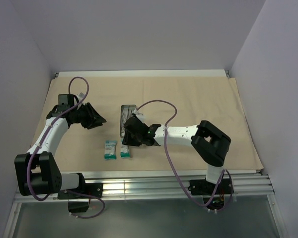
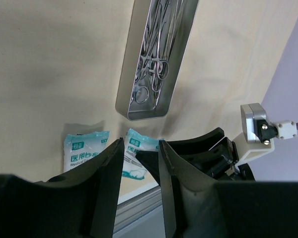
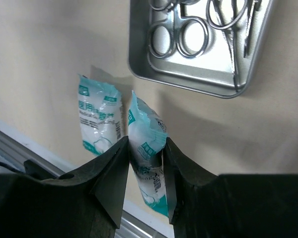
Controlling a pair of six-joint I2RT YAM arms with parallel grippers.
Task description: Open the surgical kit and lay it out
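The tan wrap lies spread flat over the table. On it the grey metal tray holds silver ring-handled scissors and forceps. Two teal-white packets sit near the wrap's front edge. One packet lies flat. My right gripper is part open around the other packet, which stands crumpled between the fingers just in front of the tray's near end. To the left of the tray my left gripper hovers above the wrap, open, with nothing between its fingers.
A metal rail runs along the table's near edge, just in front of the packets. Lilac walls enclose the table on three sides. The wrap's right half carries nothing.
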